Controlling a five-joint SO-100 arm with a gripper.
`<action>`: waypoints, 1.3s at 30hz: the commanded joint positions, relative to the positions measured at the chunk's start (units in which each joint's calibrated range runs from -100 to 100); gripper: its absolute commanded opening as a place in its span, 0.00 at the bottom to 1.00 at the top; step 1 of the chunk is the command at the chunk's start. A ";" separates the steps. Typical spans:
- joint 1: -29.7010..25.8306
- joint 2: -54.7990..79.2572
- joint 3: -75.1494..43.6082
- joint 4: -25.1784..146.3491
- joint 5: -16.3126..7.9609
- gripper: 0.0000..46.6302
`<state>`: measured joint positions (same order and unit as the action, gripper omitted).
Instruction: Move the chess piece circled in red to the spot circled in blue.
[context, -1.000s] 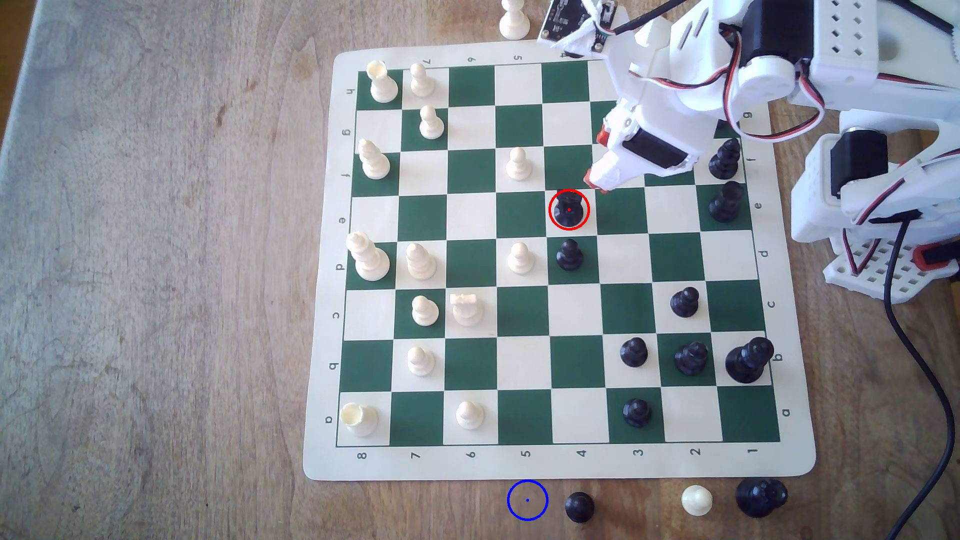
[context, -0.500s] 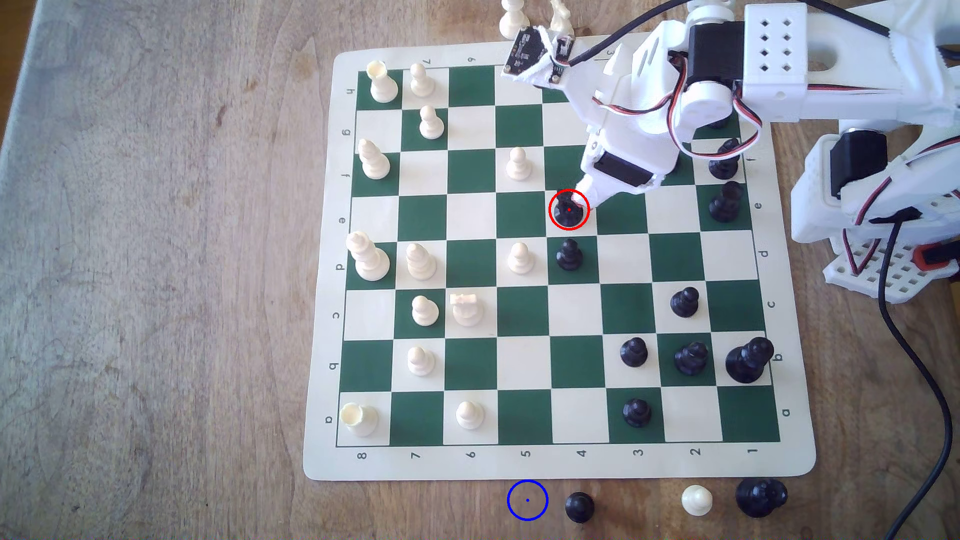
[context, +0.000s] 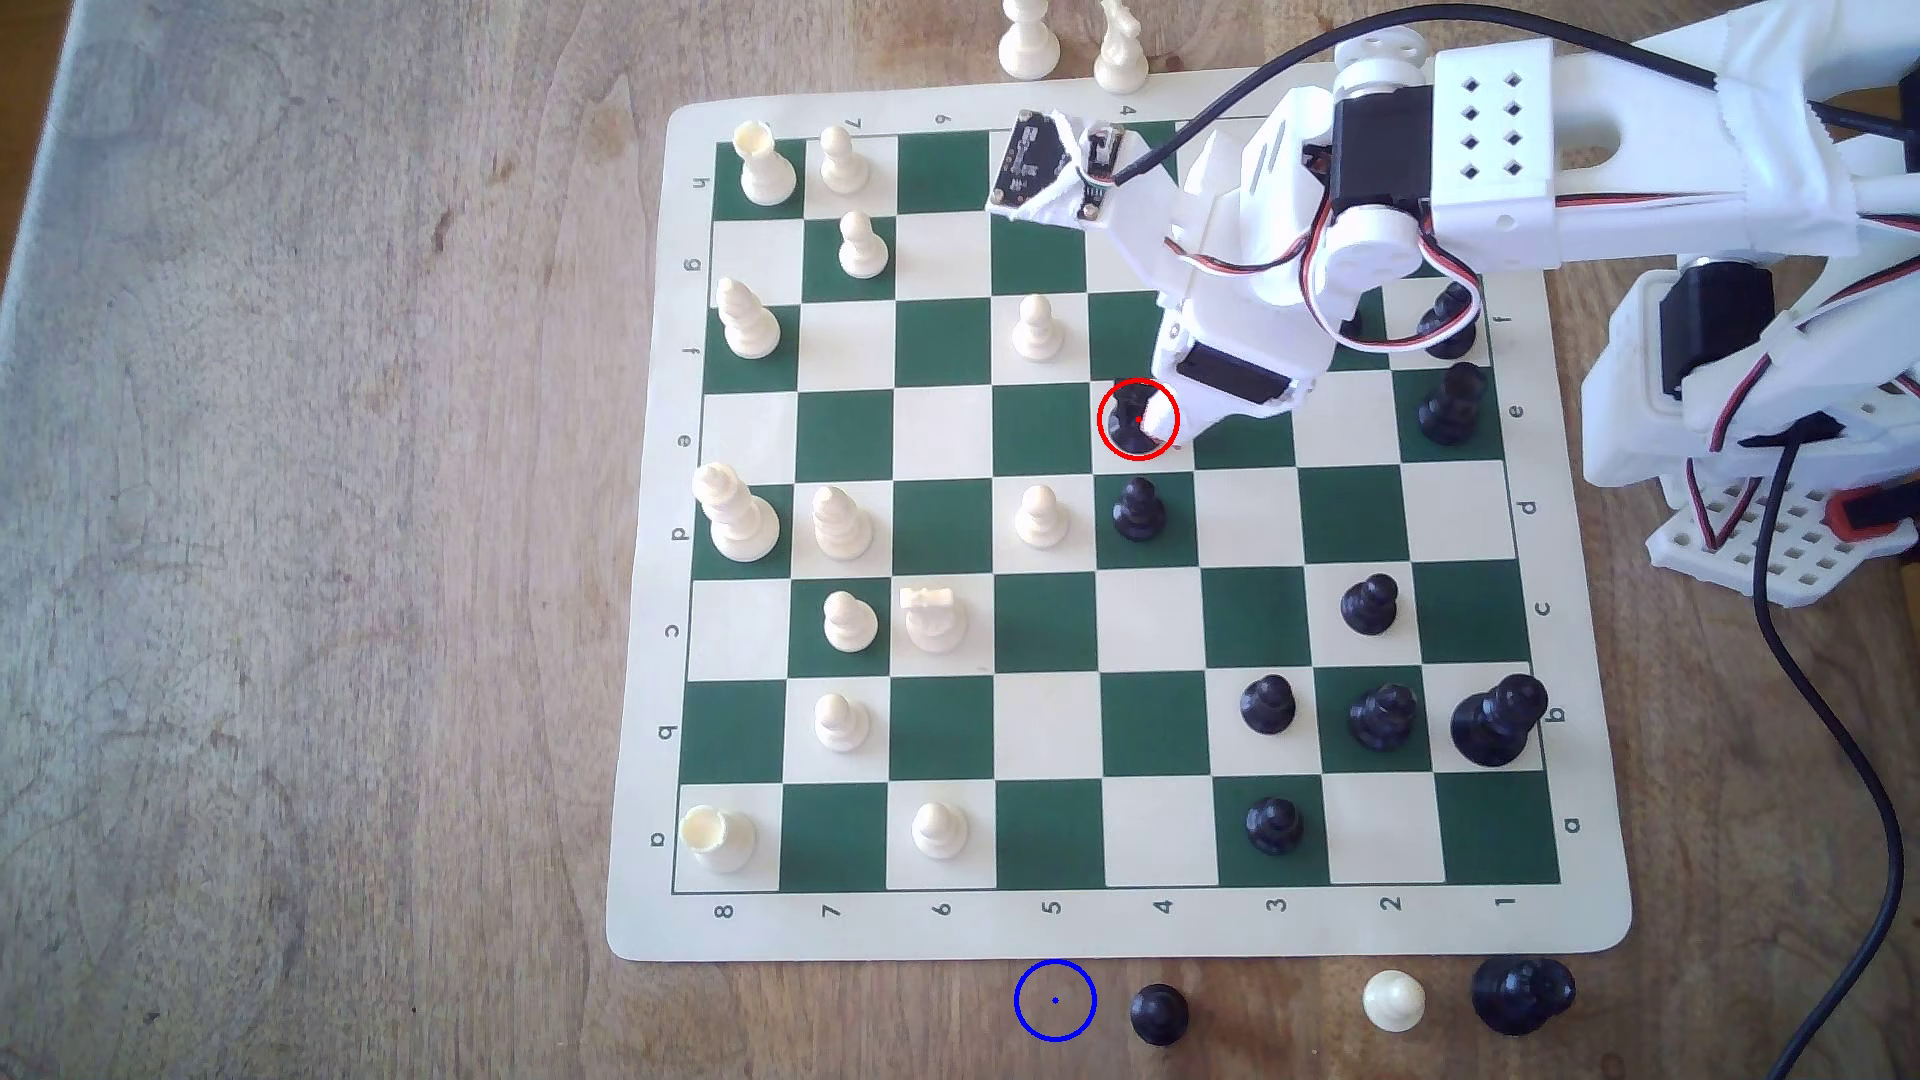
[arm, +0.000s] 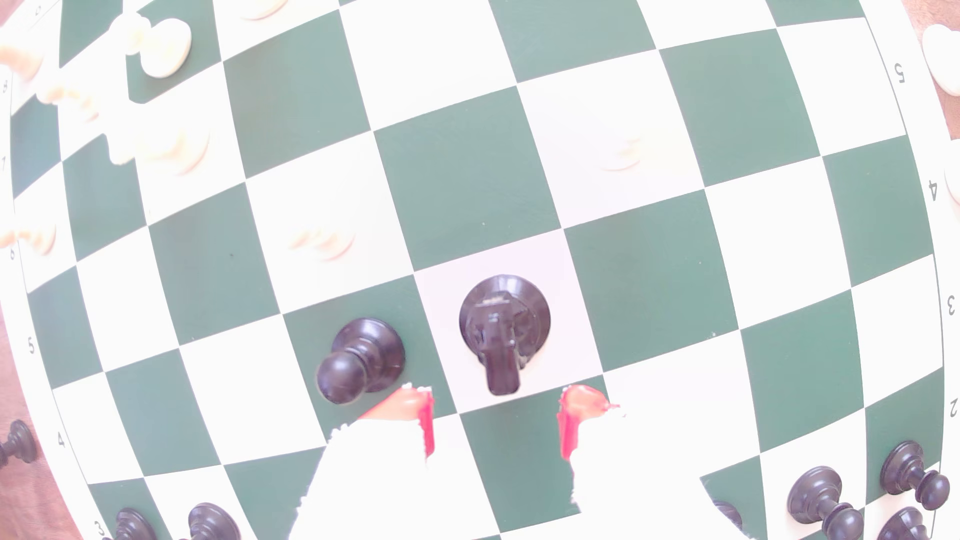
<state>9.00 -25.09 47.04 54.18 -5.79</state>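
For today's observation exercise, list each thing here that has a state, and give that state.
gripper: open, tips short of the knight, nothing held.
black knight: upright on a white square, not gripped.
black pawn: upright on the neighbouring green square.
blue-ringed spot: bare wood, unoccupied.

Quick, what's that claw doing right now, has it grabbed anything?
Gripper: open, holding nothing; its red-tipped fingers stand apart, just short of the black knight.

knight (context: 1127, 421) on board (context: 1117, 924), pawn (context: 1139, 511) beside it, ring (context: 1055, 1000) on table (context: 312, 519)
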 joint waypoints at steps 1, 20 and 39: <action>0.35 -0.29 -0.62 -1.85 0.93 0.30; -0.20 4.89 -0.35 -8.48 1.37 0.28; -1.37 5.91 0.83 -12.09 0.63 0.20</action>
<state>7.89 -18.56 49.03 42.87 -5.05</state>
